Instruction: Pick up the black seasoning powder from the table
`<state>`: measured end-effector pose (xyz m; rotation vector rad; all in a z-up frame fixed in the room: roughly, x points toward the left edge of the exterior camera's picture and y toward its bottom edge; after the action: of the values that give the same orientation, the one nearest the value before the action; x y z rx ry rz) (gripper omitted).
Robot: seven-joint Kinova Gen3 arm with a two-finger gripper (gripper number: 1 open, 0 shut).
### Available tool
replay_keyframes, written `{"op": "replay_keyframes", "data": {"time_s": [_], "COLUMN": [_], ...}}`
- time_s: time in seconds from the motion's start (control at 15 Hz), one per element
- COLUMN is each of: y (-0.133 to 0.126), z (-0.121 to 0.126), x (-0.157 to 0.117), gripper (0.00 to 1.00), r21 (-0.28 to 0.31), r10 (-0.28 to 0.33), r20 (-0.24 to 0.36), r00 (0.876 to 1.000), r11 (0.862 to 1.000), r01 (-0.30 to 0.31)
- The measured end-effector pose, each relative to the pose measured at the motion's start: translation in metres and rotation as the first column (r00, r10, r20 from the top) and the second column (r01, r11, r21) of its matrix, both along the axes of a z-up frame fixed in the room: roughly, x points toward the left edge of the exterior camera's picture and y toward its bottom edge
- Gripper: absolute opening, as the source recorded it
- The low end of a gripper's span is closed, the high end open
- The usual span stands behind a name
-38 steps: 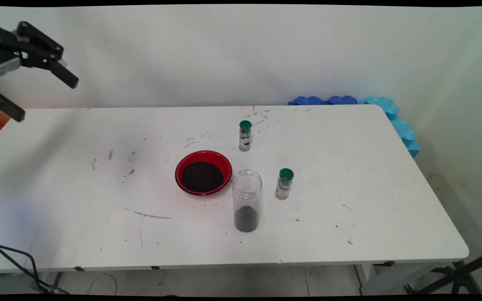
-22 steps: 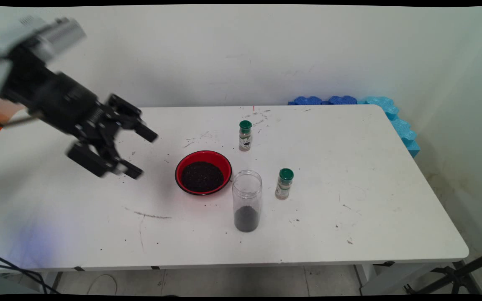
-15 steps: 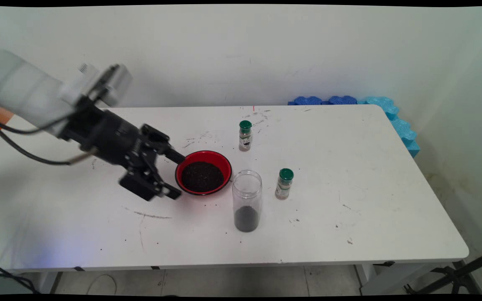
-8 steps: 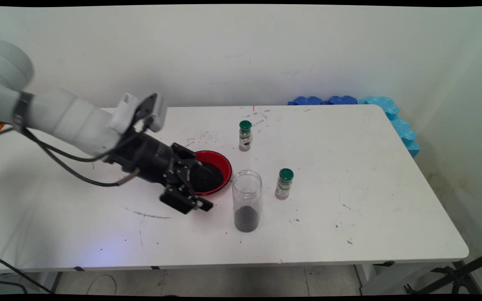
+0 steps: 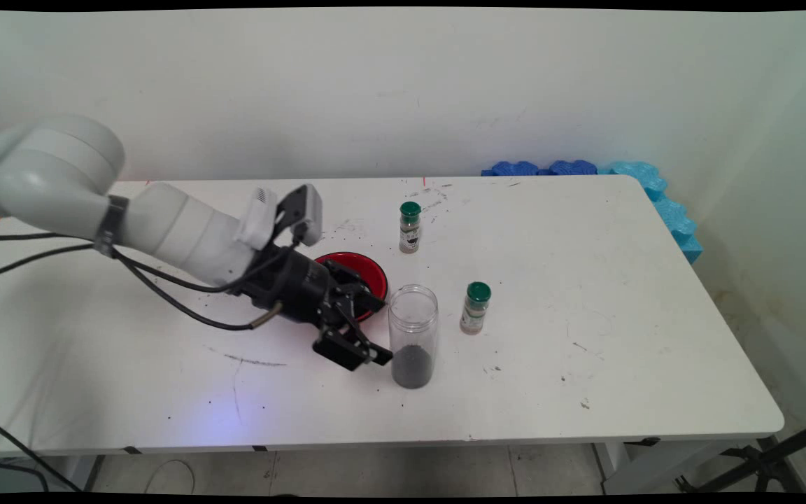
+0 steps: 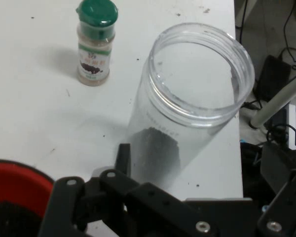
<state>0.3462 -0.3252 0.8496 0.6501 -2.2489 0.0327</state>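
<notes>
- Nearest the camera's side of the white surface (image 5: 585,392) stands a tall clear jar (image 5: 413,334), upright, lidless, with a layer of dark grains in its bottom.
- Right against the jar's left side is the black claw (image 5: 375,330), reaching in low from the left at the end of the white arm (image 5: 186,238), black cables (image 5: 165,294) drooping beneath it.
- Its fingers are spread wide and hold nothing; in the main view one fingertip (image 5: 379,357) lies at the jar's lower wall and the other at the edge of the bowl behind, and whether either one touches cannot be told.
- From the hand view the jar (image 6: 187,123) fills the middle, its open mouth toward the lens, with one finger (image 6: 122,157) just beside its base.
- Just behind the claw sits a red bowl (image 5: 369,271) of dark grains, partly hidden by the linkage; its rim (image 6: 15,173) shows at the hand view's lower left.
- To the jar's right, near but apart, stands a small green-capped spice bottle (image 5: 475,308), upright.
- Farther back, beyond the bowl, stands a second green-capped spice bottle (image 5: 410,227), also upright.
- Blue foam pieces (image 5: 655,192) lie past the surface's far right corner, against the wall.
</notes>
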Motion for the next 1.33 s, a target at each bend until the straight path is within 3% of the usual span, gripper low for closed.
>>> {"op": "replay_keyframes", "data": {"time_s": [0.73,1.27,1.33], "y": [-0.019,-0.026,-0.026], "z": [-0.032,-0.042,-0.042], "x": [-0.025,-0.033,-0.034], "gripper": [1.00,1.00,0.00], "r21": [-0.024,-0.034,-0.035], "r10": [-0.014,-0.018,-0.019], "r20": [0.003,0.000,-0.002], "r00": [1.000,1.000,1.000], "r11": [1.000,0.999,0.999], "r01": [0.014,0.018,0.019]}}
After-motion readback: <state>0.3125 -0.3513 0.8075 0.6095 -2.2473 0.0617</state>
